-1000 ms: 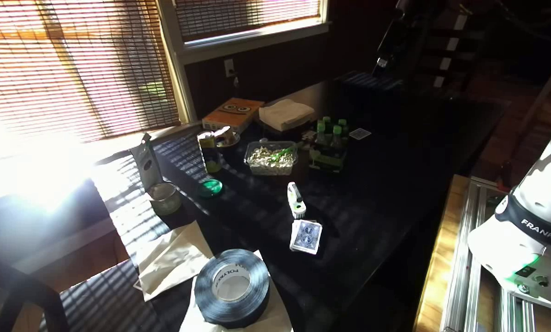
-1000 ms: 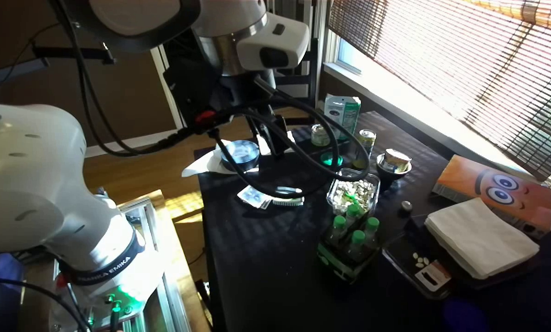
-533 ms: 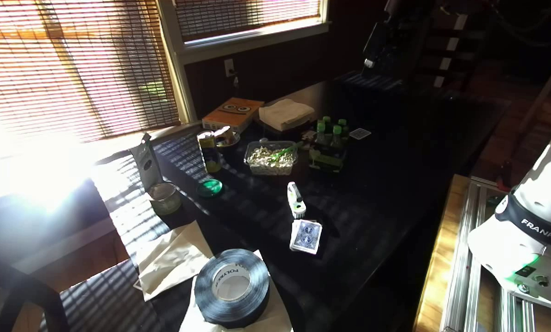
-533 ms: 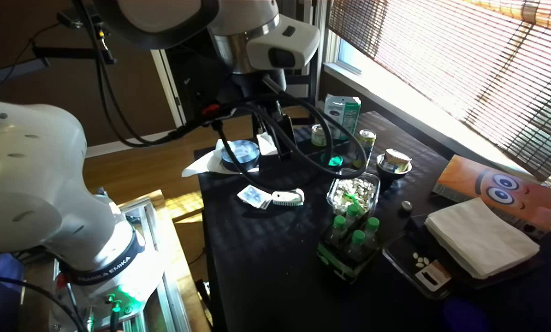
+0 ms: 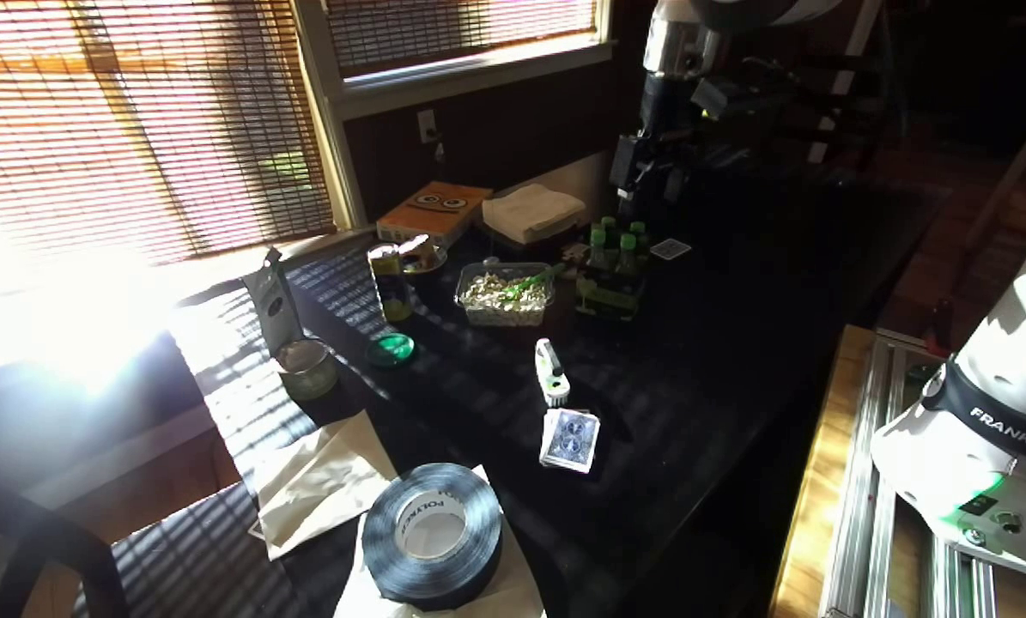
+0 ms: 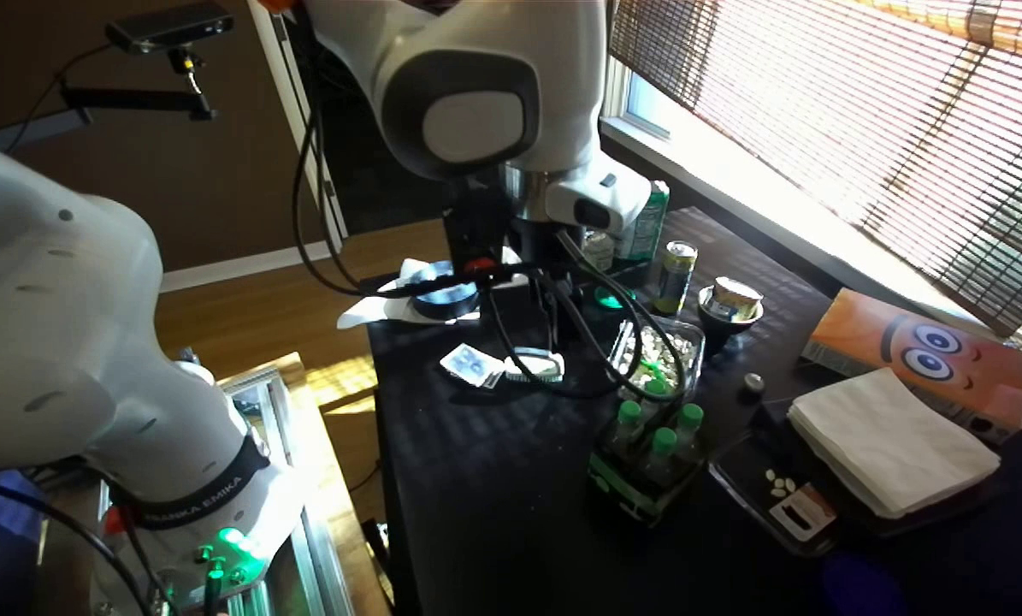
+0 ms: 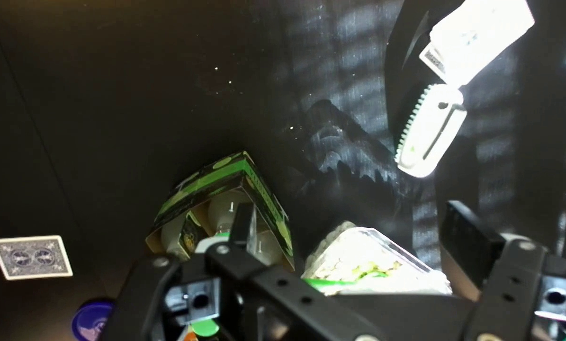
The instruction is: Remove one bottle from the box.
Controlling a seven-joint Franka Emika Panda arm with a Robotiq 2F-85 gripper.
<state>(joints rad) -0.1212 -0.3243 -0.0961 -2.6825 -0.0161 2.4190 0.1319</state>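
Note:
The box, a small dark green-striped carrier, stands on the black table in both exterior views (image 5: 609, 300) (image 6: 626, 489) and in the wrist view (image 7: 268, 201). Several slim bottles with green caps (image 5: 627, 245) (image 6: 663, 443) stand upright in it; bottles also show in the wrist view (image 7: 227, 206), partly hidden by a finger. My gripper (image 7: 356, 232) is open and empty, above the table. In the wrist view one finger overlaps the box and the other lies beyond the food tub. In an exterior view the gripper (image 5: 648, 190) is above and behind the box.
A clear tub of food (image 6: 658, 355) with a green spoon stands close beside the box. A white brush (image 7: 432, 130) and playing cards (image 5: 570, 440) lie nearby. A black tray (image 6: 754, 500) with napkins (image 6: 895, 441) is on the box's other side. Arm cables loop near the tub.
The arm has come down and moved closer to the box. The gripper, high at the back before, is now lower and nearer the bottles. The box and bottles have not moved.

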